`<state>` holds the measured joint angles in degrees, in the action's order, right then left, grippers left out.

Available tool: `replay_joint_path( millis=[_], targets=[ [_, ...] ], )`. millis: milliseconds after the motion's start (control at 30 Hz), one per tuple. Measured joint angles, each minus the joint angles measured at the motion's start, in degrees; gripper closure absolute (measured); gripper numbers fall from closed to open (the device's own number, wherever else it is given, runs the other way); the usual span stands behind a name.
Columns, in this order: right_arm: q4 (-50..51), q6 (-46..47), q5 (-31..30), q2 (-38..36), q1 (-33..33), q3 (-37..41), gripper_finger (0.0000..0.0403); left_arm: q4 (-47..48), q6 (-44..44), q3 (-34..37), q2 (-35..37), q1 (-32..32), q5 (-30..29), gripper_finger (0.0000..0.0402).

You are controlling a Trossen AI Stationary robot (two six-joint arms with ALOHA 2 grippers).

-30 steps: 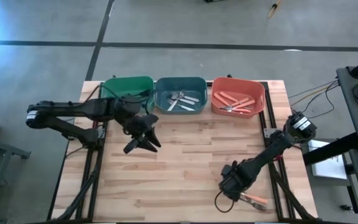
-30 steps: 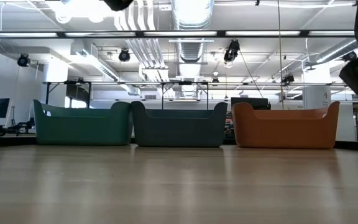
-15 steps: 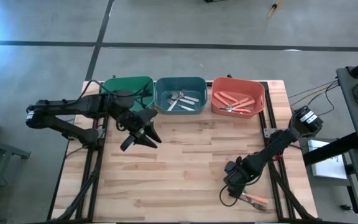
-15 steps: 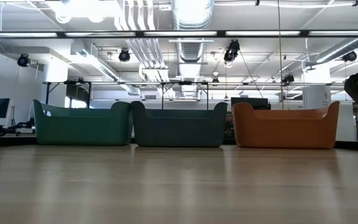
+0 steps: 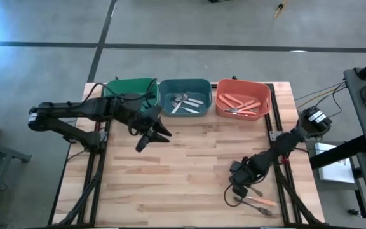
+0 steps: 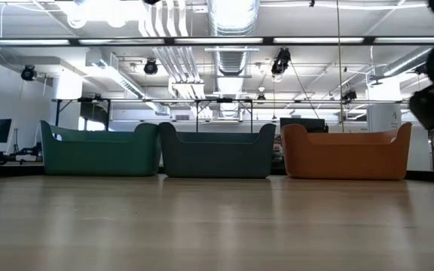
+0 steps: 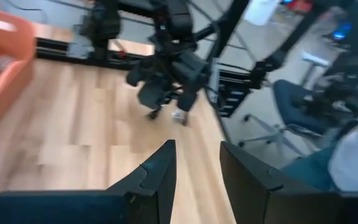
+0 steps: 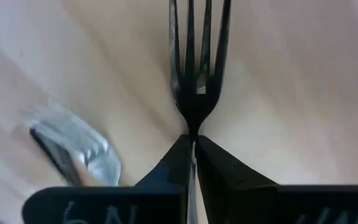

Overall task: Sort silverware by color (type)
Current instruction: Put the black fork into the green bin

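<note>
The right gripper point(image 8: 193, 146) is clenched on a black fork point(image 8: 196, 68), its tines sticking out past the fingertips, low over the table's point(image 5: 183, 172) near right. The left gripper point(image 5: 152, 132) hangs released, holding nothing, before the blue bin point(image 5: 184, 97)

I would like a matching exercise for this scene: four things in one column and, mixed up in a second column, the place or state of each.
Things:
1. black fork
2. green bin
3. blue bin
4. left end effector

Places or states:
A. holds silver cutlery
B. open, above the table near the bins
C. pinched by the right end effector
D. leftmost in the row of bins

Pairs: 1-C, 2-D, 3-A, 4-B
</note>
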<state>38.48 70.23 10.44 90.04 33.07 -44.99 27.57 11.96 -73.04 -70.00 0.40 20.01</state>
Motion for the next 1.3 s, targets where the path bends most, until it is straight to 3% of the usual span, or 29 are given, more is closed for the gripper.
replay_joint_path(
  millis=[233, 400, 500, 700, 833, 967, 1167, 1300],
  targets=[
    [0.2, -5.9, -6.83, -3.72, -5.25, 0.12, 0.0393, 0.44, 0.29, 1.13, -3.63, 0.07, -4.77, 0.0295],
    [0.43, -8.1, -20.94, -9.14, -9.31, 0.42, 0.0394, 1.31, 4.88, 2.2, -7.78, -0.04, -11.3, 0.0295],
    [-0.97, -9.39, -26.04, -13.23, -12.17, 0.3, 0.0394, 1.29, 5.04, 2.52, -10.26, -0.36, -15.23, 0.0295],
    [-14.04, -16.39, -37.23, -21.25, -17.67, 0.26, 0.0394, -1.5, 3.47, 2.78, -13.22, -0.4, -26.52, 0.0295],
    [-27.13, -26.21, -41.89, -24.58, -20.66, 0.25, 0.0394, -9.58, 2.02, 4.18, -13.82, -0.42, -29.33, 0.0295],
    [-37.27, -35.55, -42.39, -25.81, -23.5, 0.15, 0.0394, -21.68, 0.85, 8.77, -14.0, -0.42, -31.67, 0.0295],
    [-43.3, -41.9, -42.14, -26.14, -26.62, 0.15, 0.0394, -44.97, -0.07, 18.65, -13.53, -0.41, -32.61, 0.0295],
    [-43.92, -45.46, -42.04, -26.31, -27.61, 0.15, 0.0394, -51.96, 0.53, 22.77, -14.0, 0.45, -33.63, 0.0295]
  ],
)
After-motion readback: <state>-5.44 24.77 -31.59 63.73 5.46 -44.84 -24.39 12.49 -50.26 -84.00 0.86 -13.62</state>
